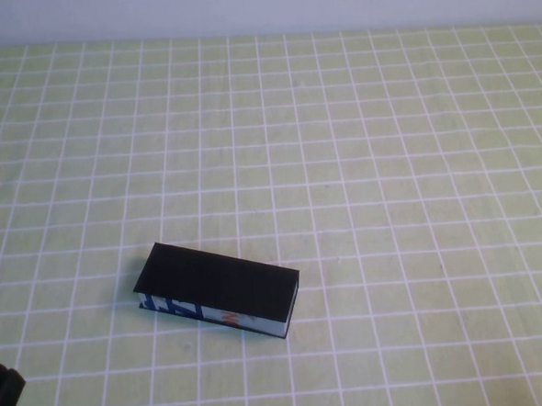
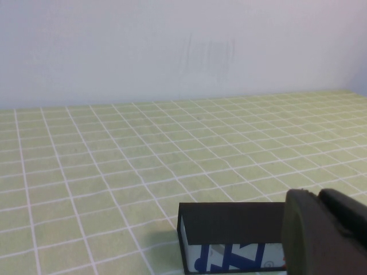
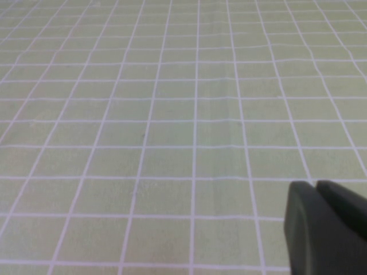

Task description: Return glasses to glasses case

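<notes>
Case shut on surface, glasses not in view, both arms parked.
Glasses case [image 1: 218, 288] lies lid-down-closed, lower left of centre in the high view, on the green-checked surface [image 1: 388, 159]. Left gripper [image 2: 321, 229] sits at the lower-left corner, near the case, fingers together, empty. Right gripper [image 3: 324, 226] fully closed, empty, over bare surface. Risk: glasses may already be inside or missing; reopening blindly could shove the case.
</notes>
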Controlling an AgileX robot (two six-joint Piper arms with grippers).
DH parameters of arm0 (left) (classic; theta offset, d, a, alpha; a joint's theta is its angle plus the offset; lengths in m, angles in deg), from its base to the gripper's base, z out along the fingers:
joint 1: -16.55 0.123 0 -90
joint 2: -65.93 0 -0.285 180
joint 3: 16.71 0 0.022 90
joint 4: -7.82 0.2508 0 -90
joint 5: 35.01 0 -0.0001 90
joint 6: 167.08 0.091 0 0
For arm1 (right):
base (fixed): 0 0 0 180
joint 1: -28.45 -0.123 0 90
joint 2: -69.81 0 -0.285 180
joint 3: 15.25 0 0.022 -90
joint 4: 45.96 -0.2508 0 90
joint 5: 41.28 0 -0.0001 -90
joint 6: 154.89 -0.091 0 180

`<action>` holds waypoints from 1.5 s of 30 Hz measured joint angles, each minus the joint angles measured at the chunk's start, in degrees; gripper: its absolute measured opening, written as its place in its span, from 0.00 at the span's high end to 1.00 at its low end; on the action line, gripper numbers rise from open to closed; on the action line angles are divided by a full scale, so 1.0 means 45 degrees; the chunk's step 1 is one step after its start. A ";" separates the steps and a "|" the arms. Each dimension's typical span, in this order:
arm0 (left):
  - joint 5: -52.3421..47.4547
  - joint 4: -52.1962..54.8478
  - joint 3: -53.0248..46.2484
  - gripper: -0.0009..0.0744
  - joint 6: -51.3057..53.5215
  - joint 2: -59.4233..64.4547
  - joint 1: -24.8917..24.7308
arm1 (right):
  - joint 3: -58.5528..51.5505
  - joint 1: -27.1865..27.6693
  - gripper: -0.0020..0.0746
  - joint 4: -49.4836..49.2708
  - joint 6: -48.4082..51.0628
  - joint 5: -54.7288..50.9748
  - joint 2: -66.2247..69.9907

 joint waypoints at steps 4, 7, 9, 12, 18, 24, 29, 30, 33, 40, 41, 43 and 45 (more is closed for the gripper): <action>0.0000 0.0000 0.0000 0.99 0.0000 0.0000 0.0000 | 0.0000 0.0000 0.99 0.0000 0.0000 0.0000 0.0000; 0.0000 0.0000 0.0000 0.99 0.0000 0.0000 0.0000 | 0.0000 0.0000 0.99 0.0000 0.0000 0.0000 0.0000; 0.0000 0.0000 0.0000 0.99 0.0000 0.0000 0.0000 | 0.0000 0.0000 0.99 0.0000 0.0000 0.0000 0.0000; 0.0000 0.0000 0.0000 0.99 0.0000 0.0000 0.0000 | 0.0000 0.0000 0.99 0.0000 0.0000 0.0000 0.0000; 0.1388 0.2403 0.0000 0.99 -0.1391 0.0000 0.0347 | 0.0000 0.0000 0.99 0.0000 -0.0011 0.0000 0.0000; 0.2473 0.7355 0.0000 0.99 -0.5613 0.0000 0.3005 | 0.0000 0.0000 0.99 0.0000 -0.0011 -0.0019 0.0000; 0.1468 0.9450 0.0000 0.99 -0.8226 0.0000 0.4612 | 0.0000 0.0000 0.99 0.0000 -0.0011 -0.0019 0.0000; 0.0959 0.9542 0.0000 0.99 -0.8366 0.0000 0.4666 | 0.0000 0.0000 0.99 0.0000 -0.0011 -0.0019 0.0000; -0.0792 0.9727 0.0000 0.99 -0.8597 0.0000 0.4666 | 0.0000 0.0000 0.99 0.0000 -0.0011 -0.0019 0.0000; -0.3206 0.9772 0.0000 0.99 -0.8624 0.0000 0.4666 | 0.0000 0.0000 0.99 0.0000 -0.0011 -0.0019 0.0000; -0.3228 0.9772 0.0000 0.99 -0.8622 0.0000 0.4666 | 0.0000 0.0000 0.99 0.0000 -0.0011 -0.0019 0.0000; -0.3284 0.9772 0.0000 0.99 -0.8622 0.0000 0.4666 | 0.0000 0.0000 0.99 0.0000 -0.0011 -0.0019 0.0000; -0.3314 0.9772 0.0000 0.99 -0.8622 0.0000 0.4666 | 0.0000 0.0000 0.99 0.0000 -0.0011 -0.0019 0.0000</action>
